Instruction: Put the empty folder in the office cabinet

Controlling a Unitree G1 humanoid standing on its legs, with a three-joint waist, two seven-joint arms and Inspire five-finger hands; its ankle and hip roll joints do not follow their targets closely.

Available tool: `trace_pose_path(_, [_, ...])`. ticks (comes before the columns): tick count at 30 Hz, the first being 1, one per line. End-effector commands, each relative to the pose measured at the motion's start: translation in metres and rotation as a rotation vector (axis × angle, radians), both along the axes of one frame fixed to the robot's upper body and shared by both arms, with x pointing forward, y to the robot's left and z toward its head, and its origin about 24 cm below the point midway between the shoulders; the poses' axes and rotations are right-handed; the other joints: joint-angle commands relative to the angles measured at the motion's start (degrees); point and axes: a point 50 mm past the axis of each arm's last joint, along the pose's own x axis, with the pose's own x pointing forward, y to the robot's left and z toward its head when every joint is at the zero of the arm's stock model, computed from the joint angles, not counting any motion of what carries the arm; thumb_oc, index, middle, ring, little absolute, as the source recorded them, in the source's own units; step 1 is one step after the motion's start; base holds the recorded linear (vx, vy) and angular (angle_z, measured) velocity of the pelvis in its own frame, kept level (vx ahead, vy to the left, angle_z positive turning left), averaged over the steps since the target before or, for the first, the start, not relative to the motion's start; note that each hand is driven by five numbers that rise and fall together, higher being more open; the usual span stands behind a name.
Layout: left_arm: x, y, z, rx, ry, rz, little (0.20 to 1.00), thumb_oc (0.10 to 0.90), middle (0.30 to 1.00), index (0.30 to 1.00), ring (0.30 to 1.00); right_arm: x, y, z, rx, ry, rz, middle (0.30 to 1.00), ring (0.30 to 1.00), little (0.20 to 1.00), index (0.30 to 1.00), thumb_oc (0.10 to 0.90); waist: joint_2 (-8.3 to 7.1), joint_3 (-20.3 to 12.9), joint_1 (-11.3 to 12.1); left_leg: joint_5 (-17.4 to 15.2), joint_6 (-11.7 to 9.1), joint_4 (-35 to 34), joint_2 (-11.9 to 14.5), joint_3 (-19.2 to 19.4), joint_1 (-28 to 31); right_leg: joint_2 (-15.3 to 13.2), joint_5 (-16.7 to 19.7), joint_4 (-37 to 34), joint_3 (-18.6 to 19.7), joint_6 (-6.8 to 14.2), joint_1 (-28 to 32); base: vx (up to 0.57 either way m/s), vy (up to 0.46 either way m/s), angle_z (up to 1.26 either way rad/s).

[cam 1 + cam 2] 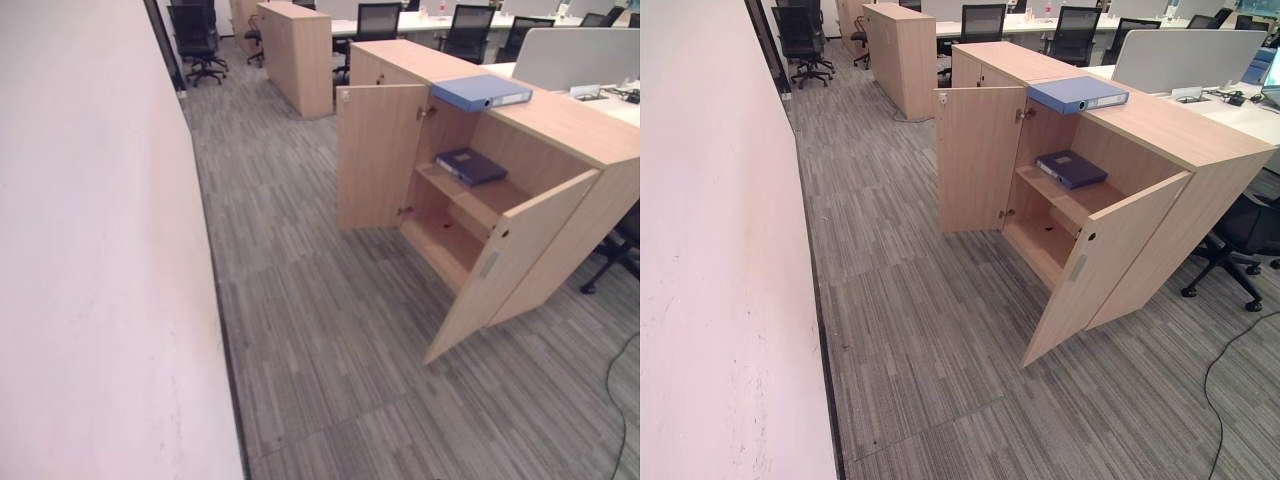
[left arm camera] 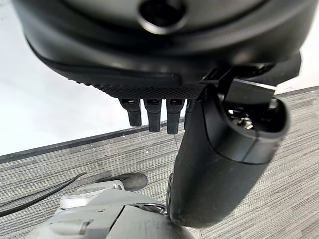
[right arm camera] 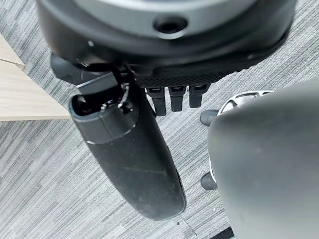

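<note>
Both hands hang low over bare grey carpet (image 1: 330,330), holding nothing: the left hand (image 2: 149,112) with its fingers straight down beside the white wall (image 1: 90,250), the right hand (image 3: 172,97) likewise relaxed, the robot's own body just past its fingers. Ahead of them (across open floor) the office cabinet (image 1: 1200,150) stands with both doors swung wide. A dark folder (image 1: 1070,168) lies on its upper shelf; the blue folder (image 1: 1077,94) lies flat on top, overhanging the front edge. Desks and office chairs (image 1: 195,40) stand farther off.

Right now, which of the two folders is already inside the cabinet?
The dark navy folder, lying flat on the upper shelf behind the open doors. The lighter blue binder lies outside, on the cabinet top.
</note>
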Motion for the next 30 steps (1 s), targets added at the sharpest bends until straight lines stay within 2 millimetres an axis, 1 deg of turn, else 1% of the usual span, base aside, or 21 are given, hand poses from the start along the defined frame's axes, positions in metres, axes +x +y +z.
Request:
trace_pose_path(1, [-0.001,-0.012,-0.004,-0.05,0.031,0.01,0.9,0.8,0.9,0.9,0.9,0.006,-0.001,0.0,-0.019,0.032,0.077,0.9,0.9,0.9,0.9,0.8,-0.91,0.4,0.4,-2.2,-6.2,-1.7,4.4,-1.0,3.8,-1.0,5.5,-2.7,-1.7,2.9,-1.3,0.01,-0.191,0.0])
trace_pose_path(4, [0.008,-0.009,-0.002,-0.038,0.005,0.018,0.9,0.8,0.9,0.9,0.9,0.011,-0.002,0.001,-0.021,0.024,0.065,0.9,0.9,0.9,0.9,0.8,-1.92,2.5,1.0,-4.1,-7.0,7.0,6.5,-1.1,-0.3,-0.4,4.9,-2.3,-1.7,1.9,-1.2,-0.03,-0.194,0.04])
trace_pose_path(5, [0.008,-0.005,-0.002,0.014,0.038,-0.066,0.9,0.8,0.9,0.9,0.9,0.023,-0.004,0.004,-0.039,0.008,0.085,0.9,0.9,0.9,0.9,0.8,-2.5,4.6,3.1,-3.5,-6.6,22.6,10.0,-2.4,-7.8,1.2,3.4,-2.5,-1.5,-0.3,0.4,-0.01,-0.29,0.11])
trace_pose_path(6, [0.008,-0.005,-0.002,0.015,0.038,-0.066,0.9,0.8,0.9,0.9,0.9,0.023,-0.004,0.004,-0.04,0.008,0.085,0.9,0.9,0.9,0.9,0.8,-2.39,4.6,3.1,-3.7,-6.7,23.1,10.2,-2.6,-8.1,1.4,3.4,-2.5,-1.5,-0.4,0.3,0.02,-0.281,0.01])
trace_pose_path(8, [0.014,-0.007,-0.001,0.022,0.02,-0.072,0.9,0.8,0.9,0.9,0.9,0.033,-0.011,0.007,-0.072,-0.007,0.084,0.9,0.9,0.9,0.9,0.8,-2.08,6.0,4.2,0.5,-6.3,29.7,10.6,-4.8,-14.1,2.4,2.2,-2.7,-1.9,-1.2,0.9,0.0,-0.1,-0.26])
trace_pose_path(9, [0.015,-0.008,-0.001,0.02,0.016,-0.071,0.9,0.8,0.9,0.9,0.9,0.038,-0.014,0.009,-0.085,-0.016,0.081,0.9,0.9,0.9,0.9,0.8,-1.98,6.3,4.8,1.2,-6.1,29.4,9.9,-5.3,-16.7,2.4,1.8,-2.7,-1.7,-1.2,0.7,0.04,-0.027,-0.34])
trace_pose_path(11, [0.008,-0.009,-0.002,0.02,0.037,-0.082,0.9,0.8,0.9,0.9,0.9,0.039,-0.015,0.01,-0.086,-0.021,0.072,0.9,0.9,0.9,0.9,0.8,-1.96,6.3,5.6,2.2,-6.2,22.0,8.0,-5.7,-18.2,1.9,1.4,-2.7,-0.9,-0.6,0.6,0.13,0.073,-0.04])
trace_pose_path(12, [0.004,-0.009,-0.003,0.018,0.051,-0.079,0.9,0.8,0.9,0.9,0.9,0.041,-0.016,0.01,-0.086,-0.029,0.067,0.9,0.9,0.9,0.9,0.8,-1.84,6.3,5.9,4.0,-6.7,18.8,7.5,-5.9,-17.9,1.9,1.3,-2.7,-0.8,-0.5,0.8,0.17,0.123,0.09])
trace_pose_path(13, [-0.001,-0.01,-0.004,0.012,0.065,-0.07,0.9,0.8,0.9,0.9,0.9,0.041,-0.018,0.011,-0.089,-0.034,0.061,0.9,0.9,0.9,0.9,0.8,-1.14,6.4,6.2,7.7,-8.0,13.2,6.8,-6.4,-19.0,2.3,0.9,-2.7,-0.5,-0.4,1.0,0.25,0.178,0.07])
trace_pose_path(14, [-0.004,-0.011,-0.004,0.009,0.069,-0.042,0.9,0.8,0.9,0.9,0.9,0.043,-0.021,0.012,-0.102,-0.044,0.049,0.9,0.9,0.9,0.9,0.8,-0.02,6.8,6.6,13.0,-10.4,3.3,6.2,-6.4,-20.6,2.8,0.5,-2.7,-0.4,-0.5,1.9,0.27,0.208,0.03])
trace_pose_path(15, [-0.006,-0.01,-0.004,0.01,0.076,-0.032,0.9,0.8,0.9,0.9,0.9,0.045,-0.023,0.013,-0.109,-0.05,0.045,0.9,0.9,0.9,0.9,0.8,0.58,7.3,6.9,14.6,-11.3,-0.1,6.3,-5.7,-22.2,3.1,0.0,-2.7,-0.1,-0.6,2.5,0.2,0.155,0.06])
trace_pose_path(17, [-0.008,-0.01,-0.005,0.01,0.08,-0.025,0.9,0.8,0.9,0.9,0.9,0.045,-0.023,0.013,-0.112,-0.051,0.04,0.9,0.9,0.9,0.9,0.8,1.0,7.4,7.1,15.4,-11.8,-1.6,6.4,-5.6,-23.2,3.4,-0.4,-2.7,0.2,-0.7,2.9,0.2,0.146,-0.12])
trace_pose_path(18, [-0.017,-0.012,-0.006,0.006,0.107,-0.008,0.9,0.8,0.9,0.9,0.9,0.042,-0.022,0.012,-0.107,-0.04,0.041,0.9,0.9,0.9,0.9,0.8,1.86,6.9,7.5,16.0,-12.6,-1.7,7.7,-4.6,-24.0,3.8,-1.6,-2.7,0.9,-0.3,4.6,0.26,0.185,-0.4])
trace_pose_path(19, [-0.017,-0.012,-0.006,0.006,0.107,-0.008,0.9,0.8,0.9,0.9,0.9,0.042,-0.022,0.012,-0.107,-0.04,0.041,0.9,0.9,0.9,0.9,0.8,1.87,6.9,7.6,16.0,-12.6,-1.7,7.8,-4.5,-24.0,3.8,-1.5,-2.7,1.0,-0.3,4.6,0.43,0.3,-0.49])
trace_pose_path(20, [-0.035,-0.013,-0.006,0.001,0.149,0.024,0.9,0.8,0.9,0.9,0.9,0.033,-0.019,0.009,-0.096,-0.008,0.067,0.9,0.9,0.9,0.9,0.8,2.07,4.8,8.0,14.7,-11.6,-1.7,8.8,-2.9,-21.4,3.5,-2.3,-2.7,2.1,1.1,6.0,0.24,0.166,-0.5])
trace_pose_path(21, [-0.035,-0.013,-0.006,0.001,0.149,0.024,0.9,0.8,0.9,0.9,0.9,0.033,-0.019,0.009,-0.096,-0.007,0.067,0.9,0.9,0.9,0.9,0.8,2.05,4.8,8.1,14.7,-11.6,-1.7,8.9,-2.8,-21.3,3.4,-2.3,-2.7,2.2,1.1,6.0,0.54,0.383,-0.55])
trace_pose_path(22, [-0.044,-0.013,-0.006,0.004,0.169,0.04,0.9,0.8,0.9,0.9,0.9,0.021,-0.018,0.006,-0.089,0.038,0.084,0.9,0.9,0.9,0.9,0.8,1.58,2.7,8.7,14.7,-11.2,-1.7,9.2,-1.0,-18.4,1.3,-2.6,-2.7,2.4,2.8,7.7,0.31,0.218,-0.56])
trace_pose_path(25, [-0.049,-0.012,-0.006,0.003,0.181,0.036,0.9,0.8,0.9,0.9,0.9,0.014,-0.016,0.004,-0.077,0.062,0.094,0.9,0.9,0.9,0.9,0.8,0.94,1.8,9.0,13.9,-10.6,-1.7,9.0,0.4,-16.8,-0.5,-2.3,-2.7,2.2,3.8,8.6,0.43,0.347,-0.5])
trace_pose_path(26, [-0.06,-0.009,-0.005,0.006,0.21,0.032,0.9,0.8,0.9,0.9,0.9,-0.003,-0.013,0.001,-0.054,0.105,0.083,0.9,0.9,0.9,0.9,0.8,-0.79,0.1,9.1,10.6,-7.6,-1.7,6.9,3.7,-12.3,-6.8,0.9,-2.3,0.7,6.9,11.6,0.63,0.577,-0.58])
trace_pose_path(28, [-0.065,-0.007,-0.005,0.004,0.229,0.018,0.9,0.8,0.9,0.9,0.9,-0.006,-0.013,0.0,-0.044,0.109,0.074,0.9,0.9,0.9,0.9,0.8,-1.66,-0.6,9.2,7.8,-5.0,-1.4,3.8,4.6,-9.9,-12.1,6.2,2.6,-0.7,9.0,11.4,0.56,0.601,-0.35])
trace_pose_path(30, [-0.064,-0.004,-0.004,0.01,0.233,0.0,0.9,0.8,0.9,0.9,0.9,-0.005,-0.013,0.001,-0.042,0.102,0.061,0.9,0.9,0.9,0.9,0.8,-1.88,-0.7,9.0,5.0,-2.4,-1.2,0.3,4.2,-7.8,-16.9,12.9,10.3,-1.2,10.1,9.8,0.27,0.406,-0.33])
